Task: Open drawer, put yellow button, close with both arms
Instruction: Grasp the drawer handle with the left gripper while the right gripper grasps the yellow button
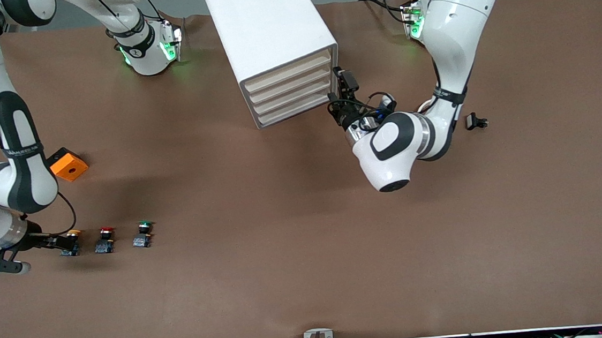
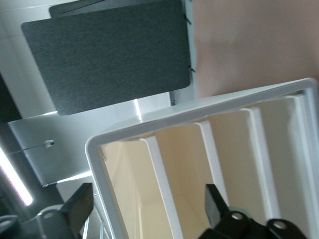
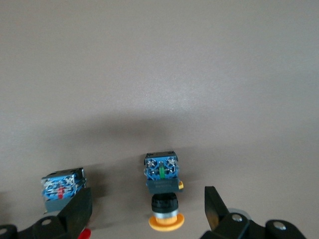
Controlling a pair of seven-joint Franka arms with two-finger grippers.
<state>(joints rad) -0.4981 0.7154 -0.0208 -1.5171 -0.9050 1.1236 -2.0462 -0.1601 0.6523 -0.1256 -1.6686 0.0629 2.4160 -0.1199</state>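
The left gripper (image 1: 342,91) is at the cabinet (image 1: 269,32), against the edge of its front at the left arm's end. Its fingers stand wide apart, one (image 2: 215,204) in front of the cream drawer fronts and the other (image 2: 79,206) outside the white frame. The drawer (image 1: 289,72), topmost of four, looks shut flush with those below, though which front the gripper lines up with is hard to tell.

The right gripper (image 1: 67,242) is low over the tabletop (image 1: 307,244) at the right arm's end, fingers spread wide and holding nothing. The yellow button (image 3: 162,191) lies between those fingers, cap toward the gripper, blue base away from it. Just beside it, outside one finger, is the red button (image 1: 105,241), and past that the green button (image 1: 143,234), the three in a row.

An orange block (image 1: 69,167) sits near the right arm's elbow. A small black part (image 1: 475,122) lies by the left arm.
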